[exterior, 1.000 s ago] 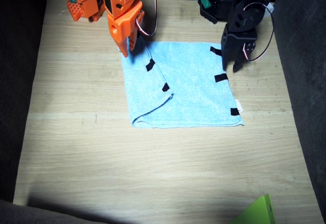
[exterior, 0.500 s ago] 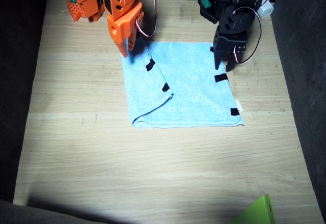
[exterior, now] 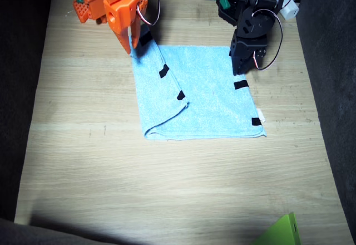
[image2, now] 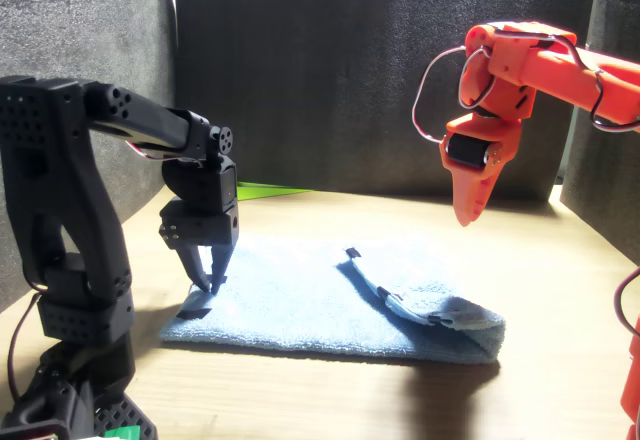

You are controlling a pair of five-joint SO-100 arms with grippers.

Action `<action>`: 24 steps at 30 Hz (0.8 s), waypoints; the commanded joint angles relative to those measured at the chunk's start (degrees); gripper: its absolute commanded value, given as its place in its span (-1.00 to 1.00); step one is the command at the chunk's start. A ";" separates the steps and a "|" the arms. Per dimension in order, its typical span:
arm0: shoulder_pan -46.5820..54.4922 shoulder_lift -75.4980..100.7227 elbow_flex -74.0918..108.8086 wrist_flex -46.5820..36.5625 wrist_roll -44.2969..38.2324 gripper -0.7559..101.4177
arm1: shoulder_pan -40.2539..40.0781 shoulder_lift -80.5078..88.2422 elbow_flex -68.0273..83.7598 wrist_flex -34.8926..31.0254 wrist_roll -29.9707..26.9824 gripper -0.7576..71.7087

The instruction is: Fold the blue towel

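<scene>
Left end effector (exterior: pixel 238 71) over flat, partly folded blue towel (exterior: pixel 206 97)

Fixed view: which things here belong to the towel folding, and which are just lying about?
In the job:
- blue towel, partly folded
- right hand, orange, lifted clear of the towel
- left hand, black, at the towel's edge

Lying about:
- green flat piece at the table's near edge

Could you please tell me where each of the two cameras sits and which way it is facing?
Fixed view: high above the table's near side, looking down at the blue towel; the right gripper and left gripper show at the top.
Front view: low at the arms' end, looking level across the wooden table; both arms show.
Shared: towel, both grippers.
</scene>
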 commanded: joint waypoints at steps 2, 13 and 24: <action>-0.97 5.98 2.11 -1.23 0.44 -0.99 | -1.49 5.01 1.58 0.09 -0.18 -0.69; 5.01 2.55 -0.35 0.70 0.35 -0.55 | 0.09 3.60 2.64 0.09 0.00 -0.73; 5.98 0.26 -2.72 0.35 -2.11 -0.49 | 1.67 1.58 1.41 0.09 0.88 -0.81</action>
